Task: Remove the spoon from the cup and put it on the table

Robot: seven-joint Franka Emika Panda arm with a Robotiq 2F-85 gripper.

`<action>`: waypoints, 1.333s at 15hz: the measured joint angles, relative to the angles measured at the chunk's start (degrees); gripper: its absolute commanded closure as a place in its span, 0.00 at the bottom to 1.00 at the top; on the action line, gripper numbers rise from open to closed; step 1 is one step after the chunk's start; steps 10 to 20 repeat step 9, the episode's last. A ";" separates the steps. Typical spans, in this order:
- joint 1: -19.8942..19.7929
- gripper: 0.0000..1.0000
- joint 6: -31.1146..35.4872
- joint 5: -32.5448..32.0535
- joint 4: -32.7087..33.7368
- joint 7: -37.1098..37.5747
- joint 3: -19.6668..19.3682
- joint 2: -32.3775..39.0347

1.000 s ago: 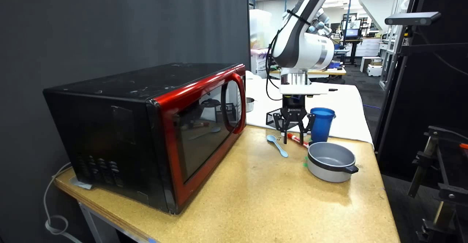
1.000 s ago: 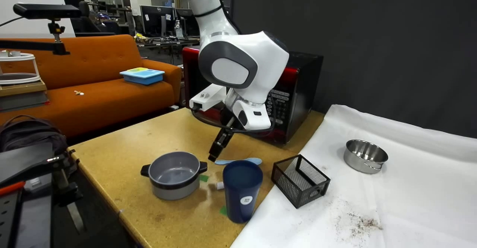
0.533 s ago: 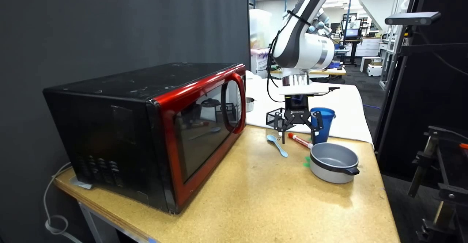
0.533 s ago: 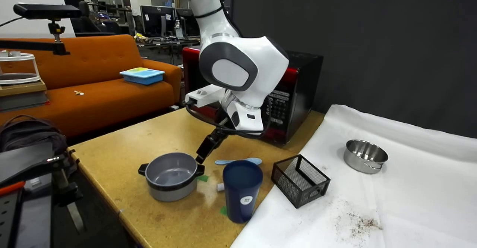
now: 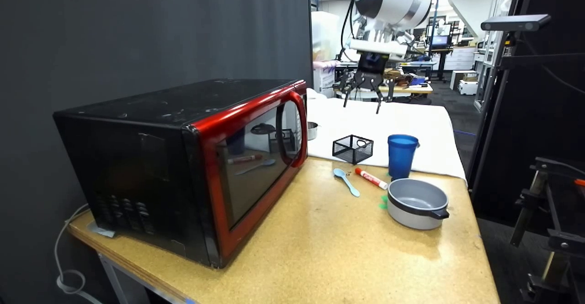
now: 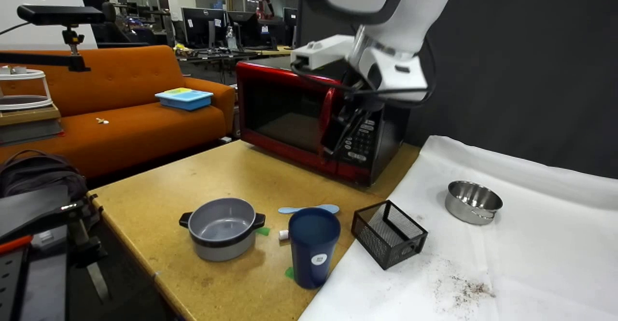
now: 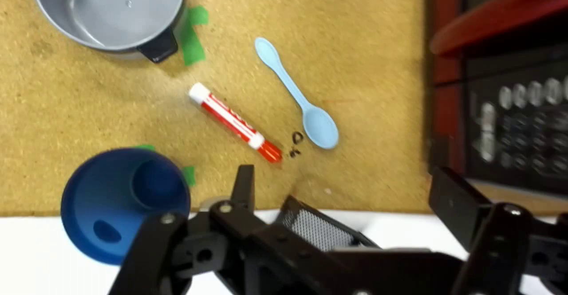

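Note:
The pale blue spoon (image 5: 347,183) lies flat on the tan table (image 5: 347,253), apart from the cup; it also shows in an exterior view (image 6: 330,208) and in the wrist view (image 7: 293,88). The blue cup (image 5: 402,157) stands upright near the edge of the white sheet, in both exterior views (image 6: 314,248). In the wrist view the cup (image 7: 126,197) shows no spoon inside. My gripper (image 5: 361,107) is open and empty, high above the table. In the wrist view the gripper's (image 7: 344,182) fingers stand wide apart, with the spoon beyond them.
A red marker (image 7: 235,124) lies between spoon and cup. A grey pot (image 5: 418,203) stands beside the cup. A black wire basket (image 6: 390,234) and a metal bowl (image 6: 474,202) sit on the white sheet (image 6: 531,263). The red-and-black microwave (image 5: 183,157) stands alongside the spoon.
My gripper has opened wider, then risen well up and back from the table. The marker has shifted slightly toward the spoon, and the pot has moved slightly. The spoon and cup have stayed put.

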 measured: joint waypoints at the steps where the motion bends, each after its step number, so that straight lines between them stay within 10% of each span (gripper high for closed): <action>1: -0.79 0.00 0.04 0.00 -0.25 0.07 -0.47 -2.37; 20: -1.43 0.00 -0.47 -9.14 -3.12 7.93 -3.38 -8.65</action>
